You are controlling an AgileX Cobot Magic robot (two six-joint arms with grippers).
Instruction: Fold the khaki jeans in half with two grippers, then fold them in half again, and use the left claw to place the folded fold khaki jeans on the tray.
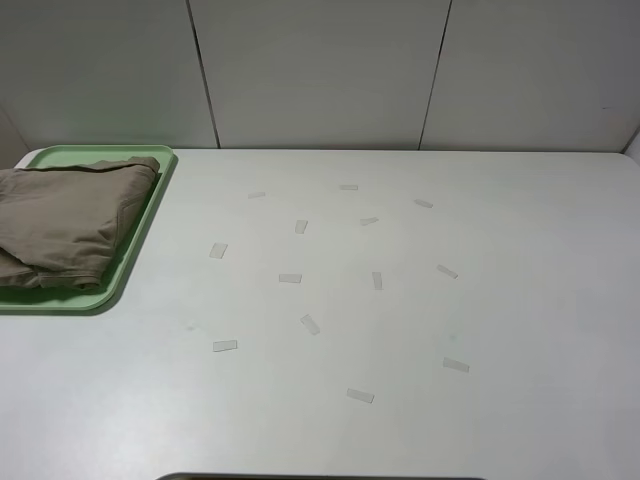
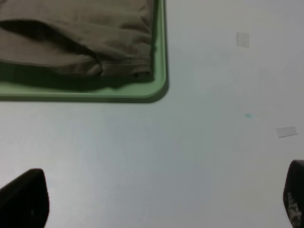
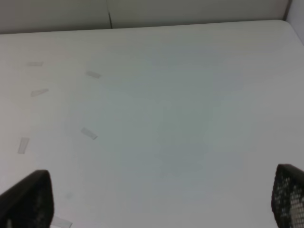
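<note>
The khaki jeans (image 1: 65,222) lie folded on the pale-green tray (image 1: 130,262) at the table's far left. In the left wrist view the jeans (image 2: 80,38) rest inside the tray's rounded corner (image 2: 159,88). My left gripper (image 2: 156,202) is open and empty over bare table, apart from the tray; only its two black fingertips (image 2: 23,199) show. My right gripper (image 3: 161,197) is open and empty over the table's right part, its black fingertips (image 3: 28,202) at the frame's edges. Neither arm shows in the exterior high view.
Several small strips of clear tape (image 1: 290,278) are stuck across the white table (image 1: 400,330). A grey panelled wall (image 1: 320,70) stands behind the table's far edge. A dark edge (image 1: 320,477) shows at the table's front.
</note>
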